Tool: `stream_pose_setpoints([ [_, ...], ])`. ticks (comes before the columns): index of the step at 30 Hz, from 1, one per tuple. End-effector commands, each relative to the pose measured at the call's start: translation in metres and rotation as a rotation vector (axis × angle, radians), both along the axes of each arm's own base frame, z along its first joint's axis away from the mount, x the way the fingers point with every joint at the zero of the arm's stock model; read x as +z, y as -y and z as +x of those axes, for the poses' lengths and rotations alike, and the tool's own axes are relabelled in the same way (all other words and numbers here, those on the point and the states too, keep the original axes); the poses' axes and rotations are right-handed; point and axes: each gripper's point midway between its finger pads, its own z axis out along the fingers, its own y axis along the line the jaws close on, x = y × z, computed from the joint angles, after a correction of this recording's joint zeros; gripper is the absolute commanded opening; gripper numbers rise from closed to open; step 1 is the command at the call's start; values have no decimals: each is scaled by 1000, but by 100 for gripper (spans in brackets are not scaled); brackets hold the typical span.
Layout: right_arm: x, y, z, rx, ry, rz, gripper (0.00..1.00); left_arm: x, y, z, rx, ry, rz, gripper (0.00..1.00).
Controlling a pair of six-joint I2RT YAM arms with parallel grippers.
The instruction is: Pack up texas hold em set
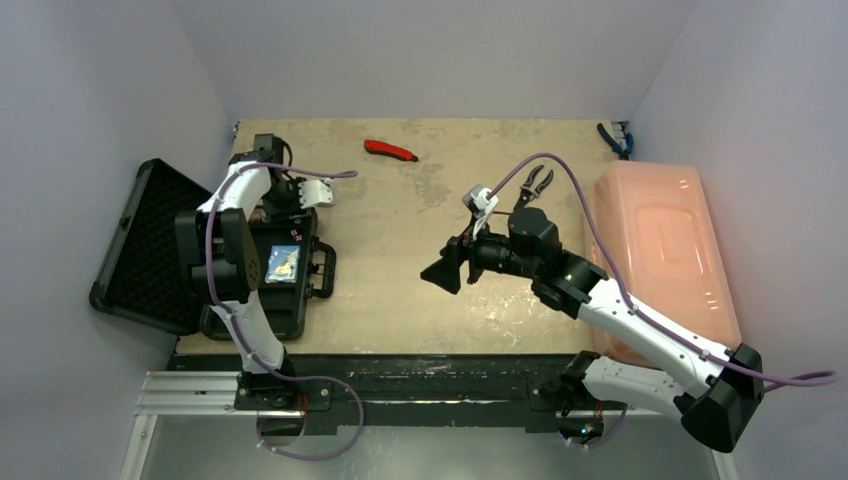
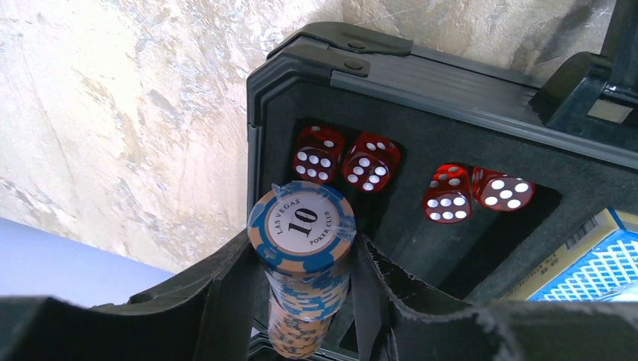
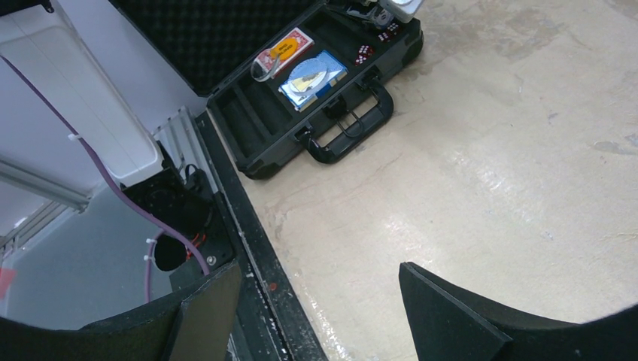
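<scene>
The black case (image 1: 300, 300) lies open at the left, its foam-lined lid (image 1: 140, 240) folded out past the table edge. My left gripper (image 2: 301, 289) is shut on a film-wrapped roll of orange and blue chips (image 2: 305, 226) marked 10, held over the case's foam next to several red dice (image 2: 444, 194). A blue card deck (image 2: 602, 267) lies beside them. In the right wrist view the case (image 3: 256, 135) holds a red deck (image 3: 282, 51) and a blue deck (image 3: 312, 79) with a clear disc on each. My right gripper (image 3: 323, 316) is open and empty above the table's middle (image 1: 445, 272).
A red-handled tool (image 1: 390, 150) lies at the back of the table. Black pliers (image 1: 535, 183) lie behind the right arm, and blue-handled pliers (image 1: 615, 140) lie in the far right corner. A translucent orange bin (image 1: 660, 250) stands along the right edge.
</scene>
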Motion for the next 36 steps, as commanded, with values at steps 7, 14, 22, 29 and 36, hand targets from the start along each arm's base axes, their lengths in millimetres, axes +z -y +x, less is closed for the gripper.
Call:
stream_pose_setpoints([
  [7, 3, -5, -2, 32, 22, 17, 81, 9, -24, 15, -13, 132, 98, 0],
  [14, 3, -5, -2, 32, 22, 16, 81, 10, -33, 15, -14, 155, 159, 37],
  [22, 3, -5, -3, 33, 22, 18, 81, 13, -33, 14, -12, 165, 158, 95],
  [29, 4, -4, -3, 32, 24, 19, 81, 28, -33, 13, -9, 192, 161, 98],
  [36, 4, -5, -3, 34, 24, 22, 81, 53, -33, 8, -31, 220, 176, 99],
])
